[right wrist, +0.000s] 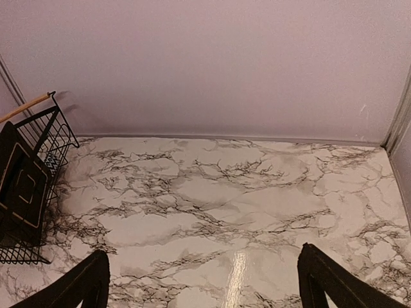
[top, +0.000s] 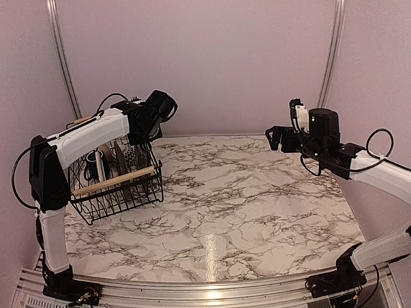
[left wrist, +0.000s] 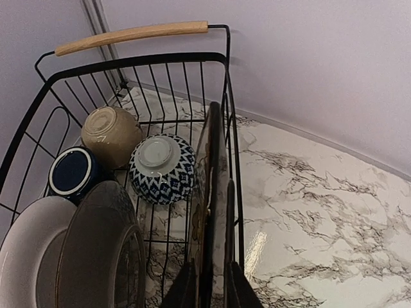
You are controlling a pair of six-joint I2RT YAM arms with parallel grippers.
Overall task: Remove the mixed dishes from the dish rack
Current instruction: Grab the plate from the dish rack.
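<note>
Left fingers [left wrist: 245, 292] part open around dark square plate [left wrist: 209, 173] rim in dish rack [left wrist: 138, 62]; right fingers [right wrist: 324, 279] wide open, empty.

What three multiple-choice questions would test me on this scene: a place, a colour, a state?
1. Where on the marble-patterned table does the black wire dish rack with wooden handles stand?
A. left side B. centre C. right side
2. What colours are on the small patterned bowl in the rack?
A. red and yellow B. blue and white C. green and black
3. How is the right tool?
A. open, empty B. shut on a mug C. shut on a plate
Answers: 1 A, it sits under the left arm; 2 B, a blue-and-white diamond pattern; 3 A, its fingers stand wide apart with only table between.
</note>
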